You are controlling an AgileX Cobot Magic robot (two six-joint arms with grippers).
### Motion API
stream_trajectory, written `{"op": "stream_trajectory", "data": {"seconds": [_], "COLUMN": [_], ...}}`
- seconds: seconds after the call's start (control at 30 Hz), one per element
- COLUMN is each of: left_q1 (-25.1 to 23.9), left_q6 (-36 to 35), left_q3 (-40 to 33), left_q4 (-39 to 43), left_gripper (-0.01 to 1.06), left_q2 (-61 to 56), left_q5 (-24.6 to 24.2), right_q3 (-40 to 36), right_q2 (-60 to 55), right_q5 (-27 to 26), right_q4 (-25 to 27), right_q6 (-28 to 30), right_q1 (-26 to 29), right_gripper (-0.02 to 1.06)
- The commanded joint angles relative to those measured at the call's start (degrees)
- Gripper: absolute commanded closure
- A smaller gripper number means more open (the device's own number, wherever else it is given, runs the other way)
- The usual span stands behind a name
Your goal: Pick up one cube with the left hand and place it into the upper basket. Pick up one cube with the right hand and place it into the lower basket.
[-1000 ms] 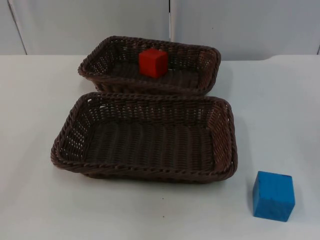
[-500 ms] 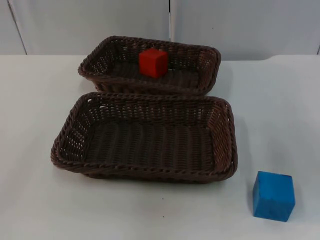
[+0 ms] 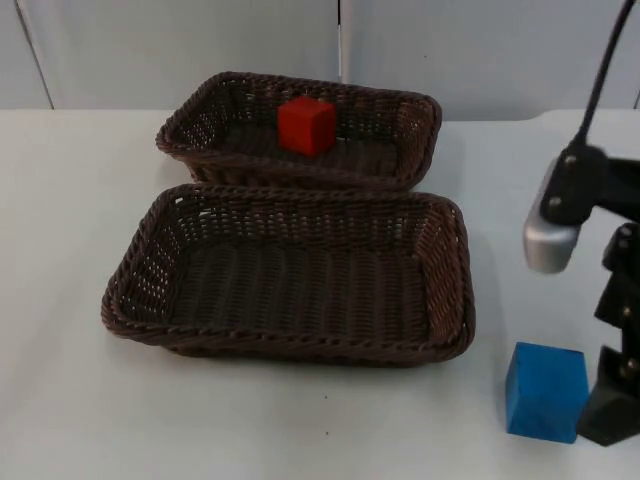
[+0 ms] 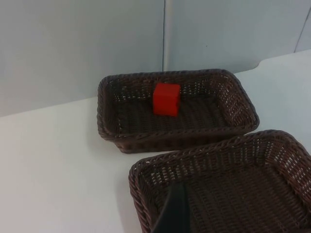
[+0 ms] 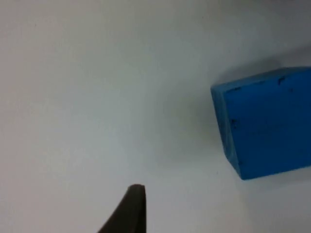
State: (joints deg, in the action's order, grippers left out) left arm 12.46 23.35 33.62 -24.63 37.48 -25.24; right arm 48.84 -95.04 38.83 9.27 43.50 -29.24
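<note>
Blue wooden cube sits on white counter, just beside right hand on its inner side; can't tell hand's opening or contact. Empty lower brown wicker basket next. Farthest: upper brown wicker basket w/ red cube inside. Left hand is out of the top view, opening unclear.

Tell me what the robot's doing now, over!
Right end effector down beside blue cube, not holding it. Red cube in upper basket. Lower basket has no cube. Nothing blocking.
</note>
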Motion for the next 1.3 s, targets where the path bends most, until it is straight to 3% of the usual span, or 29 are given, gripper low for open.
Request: {"op": "stream_trajectory", "data": {"seconds": [0.0,0.27,0.53,0.83,1.1,1.2,1.27], "left_q1": [0.1,0.1,0.1,0.1,0.1,0.1,0.1], "left_q6": [-0.4,-0.4,-0.3,-0.3,-0.3,-0.3,-0.3], "left_q3": [-0.3,-0.3,-0.3,-0.3,-0.3,-0.3,-0.3], "left_q4": [-0.9,-0.9,-0.9,-0.9,-0.9,-0.9,-0.9], "left_gripper": [0.33,0.33,0.33,0.33,0.33,0.33,0.33], "left_q2": [-0.3,-0.3,-0.3,-0.3,-0.3,-0.3,-0.3], "left_q5": [-0.1,-0.1,-0.1,-0.1,-0.1,-0.1,-0.1], "right_q3": [0.4,0.4,0.4,0.4,0.4,0.4,0.4], "right_q2": [-1.4,-5.4,-10.0,-14.8,-15.0,-15.0,-15.0], "right_q5": [-3.5,-11.5,-13.0,-20.0,-20.8,-20.8,-20.8], "right_q4": [-0.1,-0.1,0.3,1.7,1.8,1.8,1.8], "right_q6": [2.0,3.2,4.1,4.1,4.1,4.1,4.1], "right_q1": [-0.1,-0.1,-0.1,-0.1,-0.1,-0.1,-0.1], "right_gripper": [0.09,0.09,0.09,0.09,0.09,0.14,0.26]}}
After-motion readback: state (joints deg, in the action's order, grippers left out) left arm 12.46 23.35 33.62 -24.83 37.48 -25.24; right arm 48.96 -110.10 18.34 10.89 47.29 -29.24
